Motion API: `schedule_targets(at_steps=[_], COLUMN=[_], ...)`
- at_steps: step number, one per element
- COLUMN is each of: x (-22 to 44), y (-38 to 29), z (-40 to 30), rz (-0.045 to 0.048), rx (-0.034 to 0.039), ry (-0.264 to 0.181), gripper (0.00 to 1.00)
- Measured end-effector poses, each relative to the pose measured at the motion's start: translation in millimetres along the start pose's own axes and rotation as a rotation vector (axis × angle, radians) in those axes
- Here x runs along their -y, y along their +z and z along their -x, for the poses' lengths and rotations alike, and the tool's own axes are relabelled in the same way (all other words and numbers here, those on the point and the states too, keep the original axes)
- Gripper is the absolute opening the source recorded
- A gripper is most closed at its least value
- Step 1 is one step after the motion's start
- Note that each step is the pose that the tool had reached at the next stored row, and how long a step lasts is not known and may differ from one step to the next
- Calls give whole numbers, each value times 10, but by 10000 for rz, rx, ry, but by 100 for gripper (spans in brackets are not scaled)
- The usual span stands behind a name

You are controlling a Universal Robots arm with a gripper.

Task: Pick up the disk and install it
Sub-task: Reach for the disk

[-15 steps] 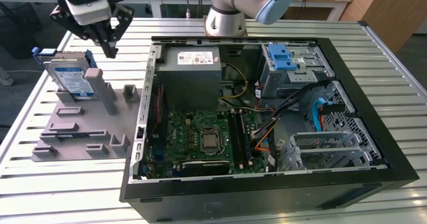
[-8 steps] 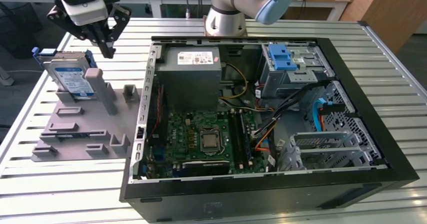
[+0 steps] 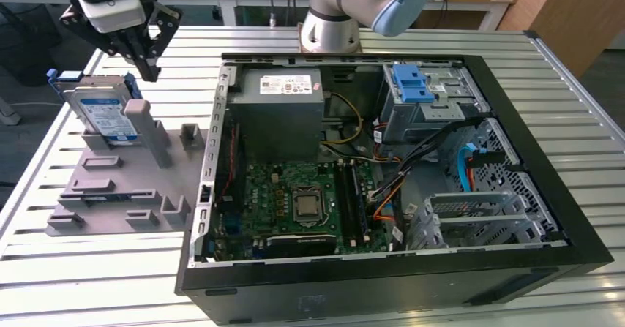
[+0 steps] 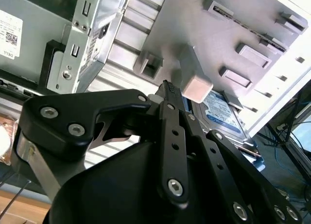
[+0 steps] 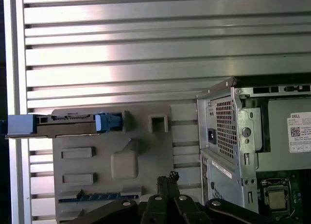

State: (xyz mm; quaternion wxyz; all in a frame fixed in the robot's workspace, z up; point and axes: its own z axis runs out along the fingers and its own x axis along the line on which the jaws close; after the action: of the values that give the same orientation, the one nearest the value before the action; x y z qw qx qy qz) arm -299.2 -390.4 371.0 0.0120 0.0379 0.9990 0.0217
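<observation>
One disk in its stand, pincer closed just above

One slatted metal table [image 3: 98, 276] carries everything. Near its far corner at the exterior view's left lies a grey holder plate [image 3: 117, 188]. The disk [image 3: 101, 111] stands on edge in a slot at the far end of this plate. Its white-and-blue label faces the near edge of the table, and the blue frame is visible along its top. Just beside the disk, toward the exterior view's right, a tall grey post [image 3: 140, 118] rises from the same plate.

The gripper [image 3: 149, 69] hangs above the plate near this post, pointing down, close to the top of the disk but apart from it. Its two black fingers are pressed together with nothing between them, and both wrist views show them closed as well.

Further to the exterior view's right, the open black computer case [image 3: 391, 298] lies on its side and takes the middle of the table. The arm's base [image 3: 332, 27] stands behind it at the far edge. Inside the case, a grey metal box [image 3: 283, 96] with a white sticker sits by the far wall and a green board [image 3: 293, 195] lies nearer. A blue ribbed latch [image 3: 414, 85] is on the metal cage toward the case's far corner.
</observation>
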Motion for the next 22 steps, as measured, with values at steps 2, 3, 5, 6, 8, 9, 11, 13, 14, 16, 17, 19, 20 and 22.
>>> schedule_targets(at_steps=[2,3,5,6,8,9,11,13,14,16,17,19,20,22], x=[-16,-23,-36,-39,-42,-42,-42,-42,-42,-41,-41,-41,-41,-40], y=[5,7,9,9,11,11,12,12,12,13,13,13,14,16], z=[-27,-36,-63,-82,-117,-126,-128,-130,-131,-132,-135,-140,-144,-152], rz=[-2,-4,-9,-12,-13,-12,-12,-12,-12,-12,-12,-13,-12,-12], rx=[-25,-56,-114,-138,-152,-153,-153,-154,-153,-154,-153,-155,-156,-156], ry=[2,3,5,6,7,7,6,6,7,6,7,7,7,7], gripper=[11,11,11,11,11,11,11,11,11,11,11,11,11,11])
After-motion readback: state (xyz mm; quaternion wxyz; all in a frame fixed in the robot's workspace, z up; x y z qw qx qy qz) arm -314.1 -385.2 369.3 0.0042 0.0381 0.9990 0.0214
